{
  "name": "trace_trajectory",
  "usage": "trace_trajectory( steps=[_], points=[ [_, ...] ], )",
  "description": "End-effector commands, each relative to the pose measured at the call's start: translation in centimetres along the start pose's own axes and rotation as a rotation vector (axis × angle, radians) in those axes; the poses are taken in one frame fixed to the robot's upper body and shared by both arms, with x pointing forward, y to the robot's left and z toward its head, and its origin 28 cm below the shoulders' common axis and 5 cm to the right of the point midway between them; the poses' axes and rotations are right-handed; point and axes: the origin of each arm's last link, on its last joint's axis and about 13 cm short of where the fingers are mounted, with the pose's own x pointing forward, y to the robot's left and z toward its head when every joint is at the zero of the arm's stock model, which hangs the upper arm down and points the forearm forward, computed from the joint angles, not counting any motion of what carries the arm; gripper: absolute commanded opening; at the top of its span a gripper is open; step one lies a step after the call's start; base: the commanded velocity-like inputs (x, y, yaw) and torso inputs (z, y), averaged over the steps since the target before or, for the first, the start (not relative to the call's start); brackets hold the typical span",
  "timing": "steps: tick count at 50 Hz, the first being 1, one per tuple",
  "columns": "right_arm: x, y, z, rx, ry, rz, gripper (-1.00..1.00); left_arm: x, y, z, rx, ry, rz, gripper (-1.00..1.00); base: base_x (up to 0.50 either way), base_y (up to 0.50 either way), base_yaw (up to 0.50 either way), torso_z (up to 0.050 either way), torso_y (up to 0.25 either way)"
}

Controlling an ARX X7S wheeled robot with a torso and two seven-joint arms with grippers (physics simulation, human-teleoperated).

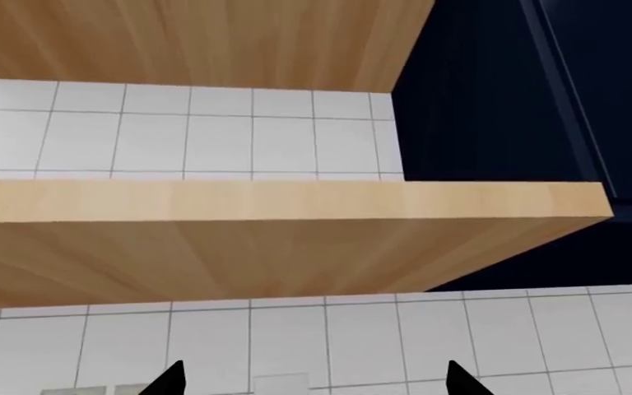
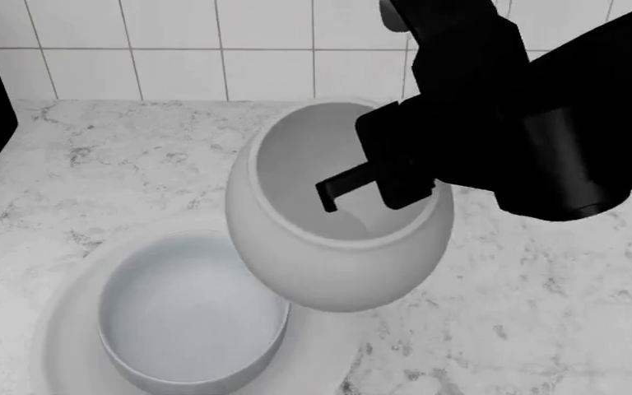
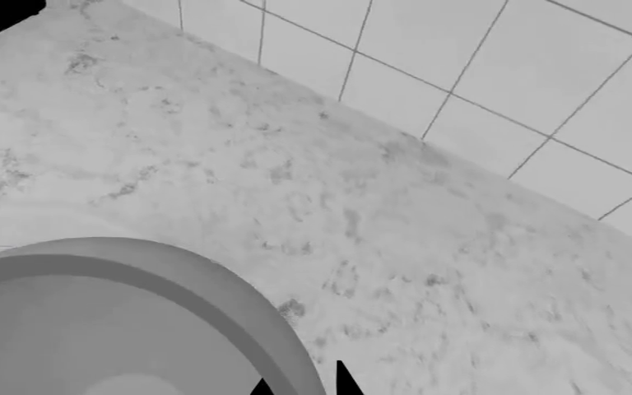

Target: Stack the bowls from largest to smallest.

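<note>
Glossy grey-white ceramic is what the small deep bowl point(image 2: 332, 230) looks like, and it hangs tilted in the air above the table point(image 2: 108, 156), held by the right gripper point(image 2: 388, 185) at its rim. One dark finger point(image 2: 338, 188) reaches inside the wall; the right wrist view shows the jaw tips pinched close on either side of that rim point(image 3: 239, 304), so the jaws are clenched on the bowl. Just below and to the left sits the medium pale grey-blue bowl point(image 2: 190, 317), already nested in the wide shallow white bowl point(image 2: 63, 321), whose rim shows around it.

Judging by shape and sheen, the small bowl is rigid, fairly light, and slick, with a thin hard rim and a rounded belly that offers nothing to grip. A pinch across the rim is the sensible hold, but held at one point it can swing or slip, and a drop onto the marble-patterned table or the bowls could chip it.

Farther out, white wall tiles point(image 2: 174, 41) back the table. The left gripper point(image 1: 316, 383) faces wooden shelves point(image 1: 283, 206), its tips spread wide and holding nothing.
</note>
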Motion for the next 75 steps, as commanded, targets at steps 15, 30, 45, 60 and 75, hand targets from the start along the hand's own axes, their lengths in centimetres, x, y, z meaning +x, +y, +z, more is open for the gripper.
trace_trajectory(
  steps=[15,30,45,60,75],
  points=[
    [4.4,3.9,1.7,-0.085,-0.007,0.157,-1.0,0.0,0.4,0.2,0.01,0.003,0.01,1.0,0.0,0.0,0.0,0.0,0.0],
    [6.4,5.4,1.5,-0.108,0.011,0.213,-1.0,0.1,0.6,0.2,0.014,0.002,0.015,1.0,0.0,0.0,0.0,0.0,0.001],
    [8.3,6.5,0.6,-0.114,0.036,0.256,-1.0,0.3,0.7,0.4,0.022,0.003,0.021,1.0,0.0,0.0,0.0,0.0,0.0],
    [9.9,7.0,-0.5,-0.105,0.059,0.286,-1.0,0.3,0.8,0.6,0.028,0.004,0.024,1.0,0.0,0.0,0.0,0.0,0.0],
    [10.7,7.3,-1.2,-0.1,0.073,0.303,-1.0,0.1,0.9,0.6,0.028,0.006,0.028,1.0,0.0,0.0,0.0,0.0,0.0]
  ],
)
